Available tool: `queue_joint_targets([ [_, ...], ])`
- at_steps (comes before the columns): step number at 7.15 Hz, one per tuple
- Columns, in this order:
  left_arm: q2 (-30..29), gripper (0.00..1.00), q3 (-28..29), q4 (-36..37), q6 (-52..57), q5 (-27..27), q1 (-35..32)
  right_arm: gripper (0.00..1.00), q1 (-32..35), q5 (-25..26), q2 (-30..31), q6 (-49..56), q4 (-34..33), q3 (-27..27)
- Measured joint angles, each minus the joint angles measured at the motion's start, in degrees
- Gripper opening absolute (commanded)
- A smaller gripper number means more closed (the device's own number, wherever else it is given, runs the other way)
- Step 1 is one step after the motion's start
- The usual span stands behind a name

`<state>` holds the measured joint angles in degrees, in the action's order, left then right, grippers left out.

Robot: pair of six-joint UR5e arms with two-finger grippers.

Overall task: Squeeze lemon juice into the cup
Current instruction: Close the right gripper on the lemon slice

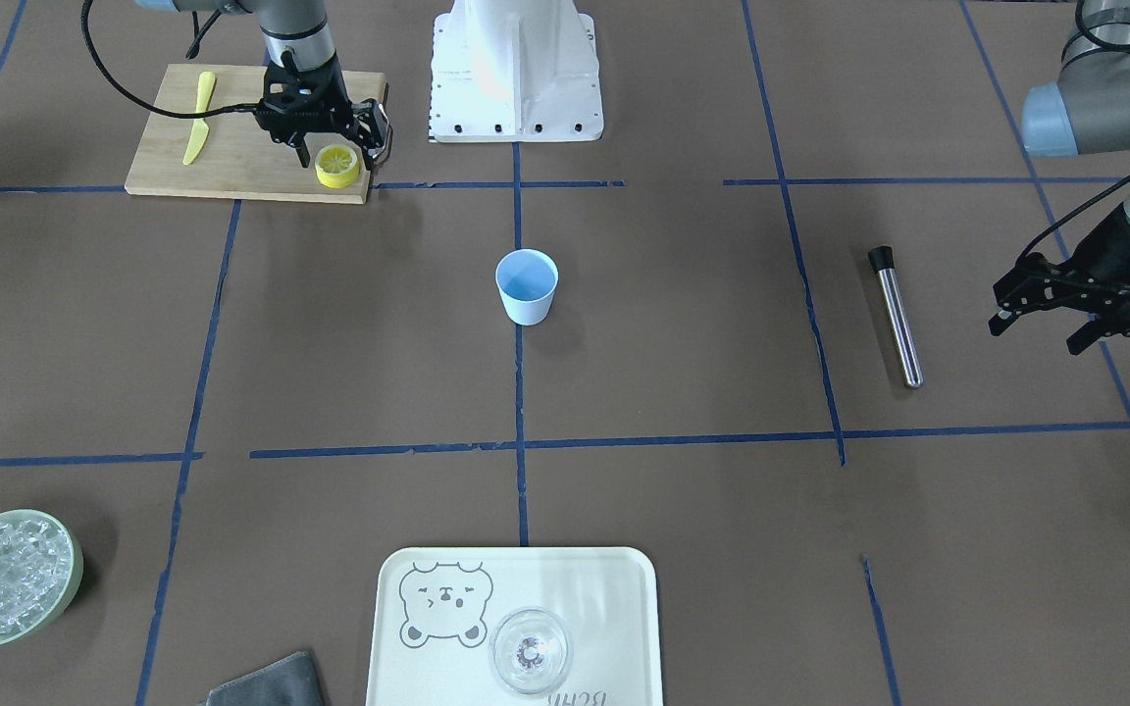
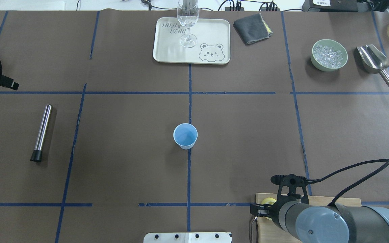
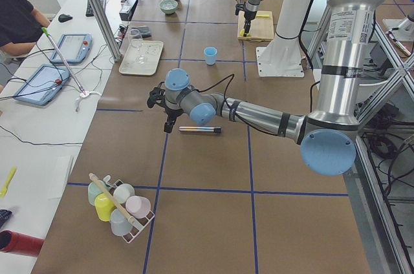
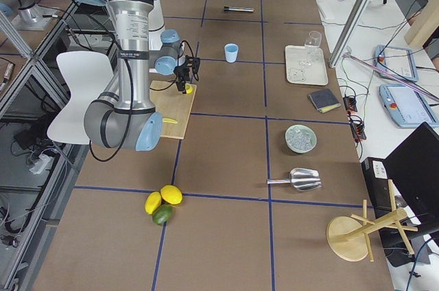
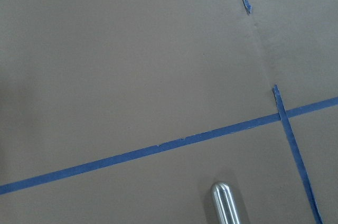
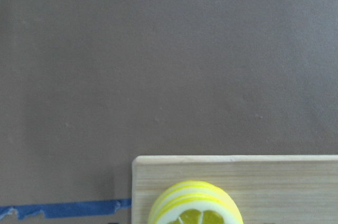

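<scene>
- The right gripper [image 1: 339, 149] is held low over the wooden cutting board [image 1: 231, 152], at the right of the table near the robot's base. Its fingers are spread, one to each side of the lemon [image 1: 337, 167].
- The lemon is seen atop a small stack of like slices, pale face up, at the board's corner nearest the table's middle. Whether it is touched by the fingers cannot be told.
- The cup [image 1: 527, 286] is stood upright at the table's middle, on a blue tape line, well apart from the board.
- The left gripper [image 1: 1034, 333] is held above the table at the left, fingers spread, near a steel rod [image 1: 897, 319] laid flat.
- A yellow knife [image 1: 200, 118] is laid on the board's other end.
</scene>
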<state>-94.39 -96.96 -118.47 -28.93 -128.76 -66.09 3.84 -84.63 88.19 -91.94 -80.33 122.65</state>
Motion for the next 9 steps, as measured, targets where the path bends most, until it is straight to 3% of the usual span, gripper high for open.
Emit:
queue_joint_targets([
  [3,0.0,1.00,-0.2,0.1,0.0,0.0,0.0,0.57,0.2,-0.1,0.0,0.0,-0.1,0.1],
  [9,0.0,1.00,-0.6,0.1,-0.2,0.1,0.0,0.57,1.3,-0.6,0.2,-0.3,-0.1,1.0],
])
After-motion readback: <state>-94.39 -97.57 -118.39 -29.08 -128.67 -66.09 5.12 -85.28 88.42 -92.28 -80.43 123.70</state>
